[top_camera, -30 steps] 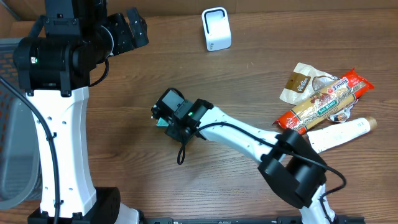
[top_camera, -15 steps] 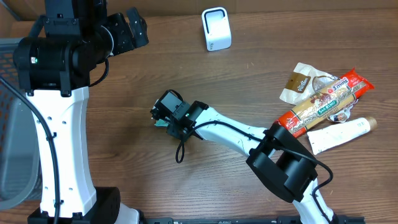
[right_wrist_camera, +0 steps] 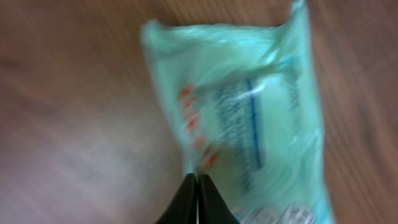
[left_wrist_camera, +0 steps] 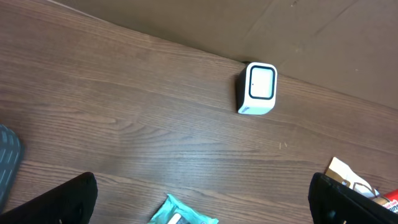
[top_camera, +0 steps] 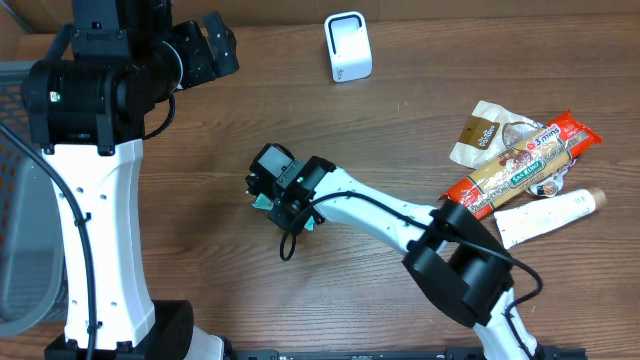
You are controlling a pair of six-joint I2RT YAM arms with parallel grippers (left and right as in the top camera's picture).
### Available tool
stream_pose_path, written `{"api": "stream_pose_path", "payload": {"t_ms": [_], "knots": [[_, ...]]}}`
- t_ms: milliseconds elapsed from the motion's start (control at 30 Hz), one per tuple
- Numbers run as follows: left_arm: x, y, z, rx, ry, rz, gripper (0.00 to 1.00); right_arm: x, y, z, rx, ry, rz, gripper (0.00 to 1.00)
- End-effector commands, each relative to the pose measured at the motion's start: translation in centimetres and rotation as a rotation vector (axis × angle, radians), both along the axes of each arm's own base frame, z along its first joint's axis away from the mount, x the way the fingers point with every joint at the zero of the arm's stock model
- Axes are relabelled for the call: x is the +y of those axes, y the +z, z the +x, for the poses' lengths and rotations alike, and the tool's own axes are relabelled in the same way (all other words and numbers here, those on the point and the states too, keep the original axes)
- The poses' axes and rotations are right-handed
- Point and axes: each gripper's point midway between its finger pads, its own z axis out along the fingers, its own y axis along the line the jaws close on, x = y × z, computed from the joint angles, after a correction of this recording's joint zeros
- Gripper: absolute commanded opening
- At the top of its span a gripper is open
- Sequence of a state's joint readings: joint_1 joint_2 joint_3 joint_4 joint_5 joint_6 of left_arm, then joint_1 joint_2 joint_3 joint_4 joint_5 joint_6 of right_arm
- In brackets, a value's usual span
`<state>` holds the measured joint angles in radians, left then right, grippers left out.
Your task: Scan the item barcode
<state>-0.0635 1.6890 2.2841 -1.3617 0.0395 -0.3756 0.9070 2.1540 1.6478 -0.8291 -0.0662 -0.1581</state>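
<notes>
A teal plastic packet (right_wrist_camera: pixel 249 106) with blue and red print lies on the wooden table. My right gripper (right_wrist_camera: pixel 197 177) is shut, its two black fingertips pinched together on the packet's left edge. From overhead the right gripper (top_camera: pixel 270 197) covers most of the packet (top_camera: pixel 308 222), and only teal corners show. The white barcode scanner (top_camera: pixel 348 46) stands at the back of the table, also seen as the scanner (left_wrist_camera: pixel 257 89) from the left wrist. My left gripper (left_wrist_camera: pixel 202 190) hangs high over the table, open and empty, with the packet (left_wrist_camera: pixel 185 215) below it.
At the right lie a brown pouch (top_camera: pixel 488 130), a red pasta package (top_camera: pixel 525 165) and a white tube (top_camera: pixel 548 214). A grey basket (top_camera: pixel 18 200) sits at the left edge. The left arm's white column (top_camera: pixel 100 230) stands at the left.
My right gripper has closed from partly open to shut on the packet's edge. Its wrist shifted slightly, and a teal corner now shows beside it. The left arm has not moved.
</notes>
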Motion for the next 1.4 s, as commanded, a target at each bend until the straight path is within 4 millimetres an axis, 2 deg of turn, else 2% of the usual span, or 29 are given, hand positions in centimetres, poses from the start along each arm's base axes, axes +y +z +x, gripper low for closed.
{"api": "stream_pose_path", "payload": {"t_ms": [0,67,200,233,300,333,400,467,567,633,800,867,933,1067,1200,1300,1367], "knots": [[0.3,0.1,0.2,-0.003,0.019,-0.003,1.00,1.4,7.7,0.9,0.010,-0.076,0.203,0.04],[0.3,0.1,0.2,-0.003,0.019,-0.003,1.00,0.7,8.2,1.7,0.004,-0.130,0.208,0.04],[0.3,0.1,0.2,-0.003,0.019,-0.003,1.00,-0.1,7.9,3.4,-0.014,-0.283,0.199,0.04],[0.3,0.1,0.2,-0.003,0.019,-0.003,1.00,0.0,7.9,3.9,-0.012,-0.365,0.214,0.15],[0.3,0.1,0.2,-0.003,0.019,-0.003,1.00,0.8,8.2,4.7,-0.003,-0.500,0.269,0.56],[0.3,0.1,0.2,-0.003,0.019,-0.003,1.00,1.3,8.3,5.1,0.001,-0.560,0.299,0.72],[0.3,0.1,0.2,-0.003,0.019,-0.003,1.00,2.7,8.0,5.8,0.015,-0.655,0.361,0.92],[0.3,0.1,0.2,-0.003,0.019,-0.003,1.00,3.3,7.2,6.0,0.019,-0.674,0.374,1.00],[0.3,0.1,0.2,-0.003,0.019,-0.003,1.00,2.8,5.1,6.0,0.011,-0.687,0.315,1.00],[0.3,0.1,0.2,-0.003,0.019,-0.003,1.00,2.3,4.0,5.5,-0.010,-0.606,0.251,1.00],[0.3,0.1,0.2,-0.003,0.019,-0.003,1.00,1.6,3.2,4.1,-0.153,-0.119,0.084,1.00],[0.3,0.1,0.2,-0.003,0.019,-0.003,1.00,1.0,2.5,3.7,-0.179,0.032,0.025,1.00],[0.3,0.1,0.2,-0.003,0.019,-0.003,1.00,0.6,1.9,3.5,-0.190,0.111,-0.006,1.00],[0.3,0.1,0.2,-0.003,0.019,-0.003,1.00,0.6,0.8,3.1,-0.138,0.160,0.015,1.00],[0.3,0.1,0.2,-0.003,0.019,-0.003,1.00,0.0,0.8,3.4,-0.046,0.164,0.094,0.99],[0.3,0.1,0.2,-0.003,0.019,-0.003,1.00,-1.2,1.1,4.1,0.027,0.174,0.163,0.96],[0.3,0.1,0.2,-0.003,0.019,-0.003,1.00,-2.1,1.5,4.7,0.076,0.167,0.218,0.89]]}}
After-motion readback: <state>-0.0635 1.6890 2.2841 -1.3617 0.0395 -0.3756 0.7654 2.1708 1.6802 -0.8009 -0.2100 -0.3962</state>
